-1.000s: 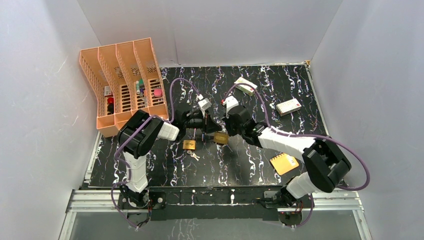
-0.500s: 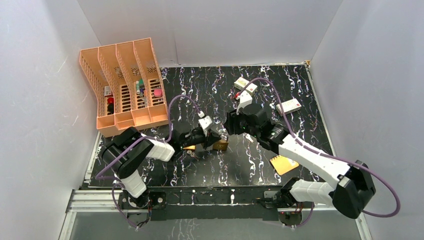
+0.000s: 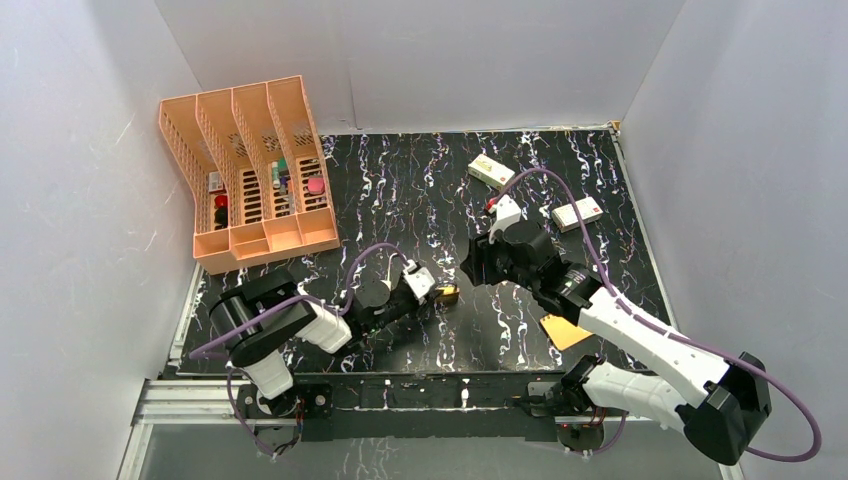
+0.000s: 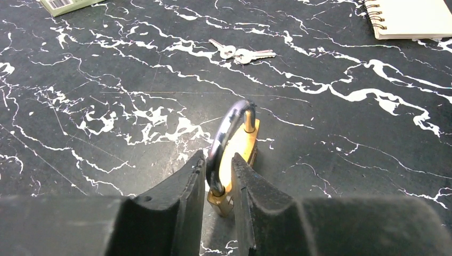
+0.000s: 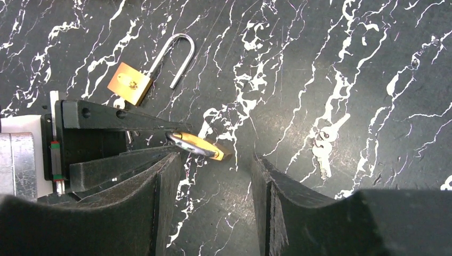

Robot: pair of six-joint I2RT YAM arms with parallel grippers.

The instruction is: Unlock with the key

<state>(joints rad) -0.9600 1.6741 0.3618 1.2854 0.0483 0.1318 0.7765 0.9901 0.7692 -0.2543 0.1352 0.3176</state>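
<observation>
Pinching brass padlock (image 4: 240,149) by shackle, on edge, left jaws gripped narrowly; right jaws gaped empty above. Key (image 4: 242,53) lay flat on worktop (image 4: 346,160), right of padlock, clear of both. Risks judged: padlock slipping or toppling from thin hold; flat tiny key skidding when pinched; keyhole facing away from insertion.

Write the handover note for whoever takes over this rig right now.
Left gripper: shut on a brass padlock whose shackle looks closed.
Right gripper: open, empty.
Key: lying on the table, in neither gripper.
Done: a second padlock lies with its shackle open.
Left: pick up the key and unlock the held padlock.
</observation>
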